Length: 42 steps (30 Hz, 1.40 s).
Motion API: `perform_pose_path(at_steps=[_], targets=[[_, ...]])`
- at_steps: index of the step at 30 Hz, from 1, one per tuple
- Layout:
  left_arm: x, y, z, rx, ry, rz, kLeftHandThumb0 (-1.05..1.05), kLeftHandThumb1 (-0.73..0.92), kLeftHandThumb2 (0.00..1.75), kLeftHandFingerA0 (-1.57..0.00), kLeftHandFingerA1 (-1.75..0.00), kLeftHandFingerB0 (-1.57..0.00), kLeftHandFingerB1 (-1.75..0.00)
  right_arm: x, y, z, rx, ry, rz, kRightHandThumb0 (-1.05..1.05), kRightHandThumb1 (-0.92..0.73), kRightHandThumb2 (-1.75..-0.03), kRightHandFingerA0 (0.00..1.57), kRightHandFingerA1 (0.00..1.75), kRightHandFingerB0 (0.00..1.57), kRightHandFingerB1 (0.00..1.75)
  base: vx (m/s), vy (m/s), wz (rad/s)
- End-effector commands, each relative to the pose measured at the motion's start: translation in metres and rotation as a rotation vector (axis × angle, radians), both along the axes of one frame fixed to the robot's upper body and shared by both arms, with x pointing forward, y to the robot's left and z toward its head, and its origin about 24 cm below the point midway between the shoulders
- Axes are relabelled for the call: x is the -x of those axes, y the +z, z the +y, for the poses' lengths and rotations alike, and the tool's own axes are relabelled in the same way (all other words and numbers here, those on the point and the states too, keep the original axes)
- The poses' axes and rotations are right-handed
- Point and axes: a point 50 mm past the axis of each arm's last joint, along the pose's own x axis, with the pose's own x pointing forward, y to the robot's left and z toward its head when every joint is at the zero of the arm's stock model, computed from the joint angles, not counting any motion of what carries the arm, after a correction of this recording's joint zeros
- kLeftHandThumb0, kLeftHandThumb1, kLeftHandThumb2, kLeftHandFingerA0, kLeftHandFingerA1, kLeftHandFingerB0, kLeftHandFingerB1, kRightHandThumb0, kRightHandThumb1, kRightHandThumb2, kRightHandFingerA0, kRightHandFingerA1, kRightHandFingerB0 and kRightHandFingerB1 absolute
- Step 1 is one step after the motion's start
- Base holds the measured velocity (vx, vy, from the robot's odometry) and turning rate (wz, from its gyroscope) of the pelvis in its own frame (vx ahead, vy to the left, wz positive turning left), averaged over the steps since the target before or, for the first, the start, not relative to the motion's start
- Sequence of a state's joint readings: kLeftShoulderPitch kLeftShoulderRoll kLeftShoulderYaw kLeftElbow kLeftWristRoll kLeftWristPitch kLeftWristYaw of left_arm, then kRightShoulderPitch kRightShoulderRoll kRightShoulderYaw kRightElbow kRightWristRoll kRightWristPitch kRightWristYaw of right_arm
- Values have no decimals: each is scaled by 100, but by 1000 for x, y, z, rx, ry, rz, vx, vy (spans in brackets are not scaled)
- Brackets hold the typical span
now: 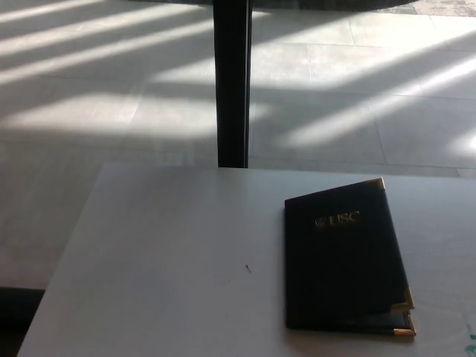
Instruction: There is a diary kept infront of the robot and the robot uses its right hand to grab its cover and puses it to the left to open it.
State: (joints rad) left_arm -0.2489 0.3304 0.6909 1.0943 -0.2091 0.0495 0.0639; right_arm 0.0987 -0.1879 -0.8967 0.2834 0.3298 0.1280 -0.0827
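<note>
Presently no robot hand in frame, so grip unreadable | dark USC diary (343,256) lies shut on white table (171,253), right of centre | spine left, brass-cornered free edge right and slightly lifted: suits a right-hand grab | opening not begun.

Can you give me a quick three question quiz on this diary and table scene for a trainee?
1. True or false: the diary lies fully shut and flat on the table.
2. Which side of the table holds the diary: A left, B right, C centre?
3. Fill in: the gold letters on the cover read ___.

Key: 1 false, its cover is lifted slightly along the right edge. 2 B. 3 USC. No robot hand is in view.
</note>
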Motion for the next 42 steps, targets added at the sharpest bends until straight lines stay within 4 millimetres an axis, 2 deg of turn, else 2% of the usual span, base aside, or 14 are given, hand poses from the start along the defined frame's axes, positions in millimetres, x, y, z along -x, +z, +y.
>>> perform_pose_path(at_steps=[1, 2, 4, 5, 7, 9, 10, 11, 12, 18, 19, 21, 26, 42], targets=[[7, 15, 24, 40, 218, -77, -101, 91, 172, -45, -128, -1, -97, -22, 94, -33, -98, -233, -465, -89, -92, -71, 69, 109, 45, 110, 0, 0, 0], [8, 14, 25, 41, 220, -74, -102, 91, 172, -46, -128, -5, -101, -25, 98, -33, -96, -235, -469, -84, -69, -121, 72, 94, 56, 94, 0, 0, 0], [8, 14, 25, 44, 222, -75, -102, 91, 172, -46, -128, -5, -101, -28, 105, -33, -95, -241, -477, -84, -69, -121, 72, 94, 56, 94, 0, 0, 0], [9, 14, 25, 62, 243, -99, -104, 91, 171, -51, -133, -8, -103, -45, 128, -32, -83, -210, -577, -92, -90, -67, 71, 89, 49, 99, 0, 0, 0], [10, 14, 26, 60, 250, -92, -105, 92, 172, -56, -136, -31, -117, -53, 137, -33, -86, -203, -582, -90, -92, -68, 70, 79, 49, 91, 0, 0, 0], [12, 13, 26, 56, 245, -93, -104, 91, 171, -47, -130, -8, -103, -63, 149, -35, -87, -209, -586, -94, -90, -68, 73, 72, 52, 83, 0, 0, 0], [12, 13, 26, 59, 246, -92, -105, 92, 120, -34, -165, -28, -144, -67, 153, -34, -91, -193, -614, -95, -89, -67, 70, 75, 53, 84, 0, 0, 0], [12, 13, 25, 61, 252, -90, -105, 92, 171, -52, -133, -14, -107, -71, 157, -32, -94, -173, -639, -94, -64, -110, 67, 78, 55, 81, 0, 0, 0], [12, 13, 25, 58, 254, -86, -104, 92, 171, -54, -134, -12, -105, -76, 159, -31, -86, -156, -641, -95, -89, -68, 72, 76, 52, 81, 0, 0, 0], [12, 13, 26, 72, 261, -105, -105, 92, 172, -62, -139, -22, -111, -106, 171, 18, -79, 35, -661, -91, -89, -67, 67, 82, 56, 76, 0, 0, 0], [12, 13, 26, 65, 257, -93, -105, 92, 173, -64, -140, -16, -108, -111, 169, 31, -72, 89, -655, -88, -65, -110, 63, 81, 54, 75, 0, 0, 0], [12, 13, 26, 64, 257, -95, -105, 92, 172, -65, -141, -25, -114, -115, 165, 43, -66, 137, -618, -88, -89, -67, 58, 75, 47, 66, 0, 0, 0], [12, 14, 27, 63, 268, -92, -104, 91, 171, -52, -132, -12, -105, -137, 129, 96, -89, 362, -494, -63, -92, -77, 24, 45, 16, 37, 0, 0, 0], [17, 10, 26, 58, 266, -61, -105, 92, 173, -59, -136, -26, -113, -155, 83, 155, -159, 505, -374, -72, -90, -69, 41, 54, 27, 41, 0, 0, 0]])
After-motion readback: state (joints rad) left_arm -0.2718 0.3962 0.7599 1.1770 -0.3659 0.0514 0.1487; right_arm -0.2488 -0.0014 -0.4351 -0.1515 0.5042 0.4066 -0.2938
